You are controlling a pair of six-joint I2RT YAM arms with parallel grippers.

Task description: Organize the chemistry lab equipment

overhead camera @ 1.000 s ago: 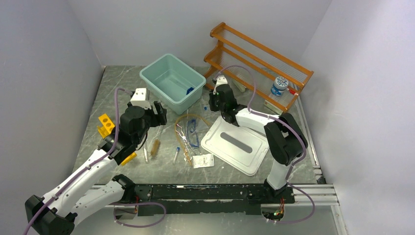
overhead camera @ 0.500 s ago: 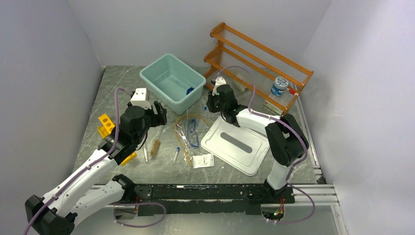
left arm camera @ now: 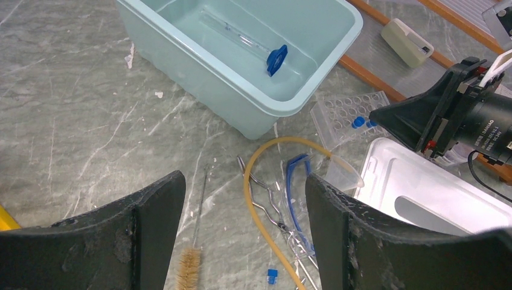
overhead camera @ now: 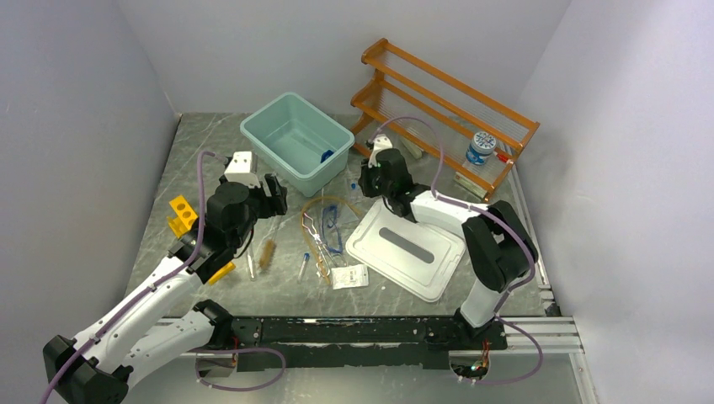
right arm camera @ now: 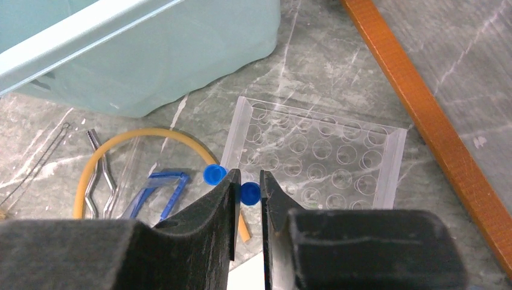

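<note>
Little of the writing could be read. The small jar point(overhead camera: 481, 147), upright on the orange shelf point(overhead camera: 446, 105), carried a blue-and-white patterned label. A white packet point(overhead camera: 349, 276) near the front of the table point(overhead camera: 210, 147) bore dark print. Both were too small to make out, and so was the white lettering on the lens at the right wrist.

The right gripper point(right arm camera: 249, 178) had its fingers drawn close around the cap of a blue-capped vial point(right arm camera: 250, 193). It looked like a pinch, though contact on both sides was not certain. That vial stood upright, long axis vertical, at the near edge of a clear well rack point(right arm camera: 326, 154). A second blue cap point(right arm camera: 214, 174) sat just beside it.

The left gripper point(left arm camera: 243, 178) hung spread wide and empty above the metal tongs point(left arm camera: 261, 193).

A glass tube point(left arm camera: 232, 33) lay in the teal bin point(left arm camera: 199, 57) on a diagonal, with its blue-capped end toward the corner nearest the right arm. The brush point(left arm camera: 188, 269) lay with its bristles toward the arm bases and its wire handle pointing at the bin. The tongs ran roughly near-to-far, with the blue-framed goggles point(left arm camera: 296, 181) just beside them. The amber rubber tubing point(left arm camera: 268, 148) curved around both. Another capped vial point(overhead camera: 303, 266) lay flat near the brush. The yellow test-tube rack point(overhead camera: 182, 215) sat at the table's left side, well apart from the rest.
</note>
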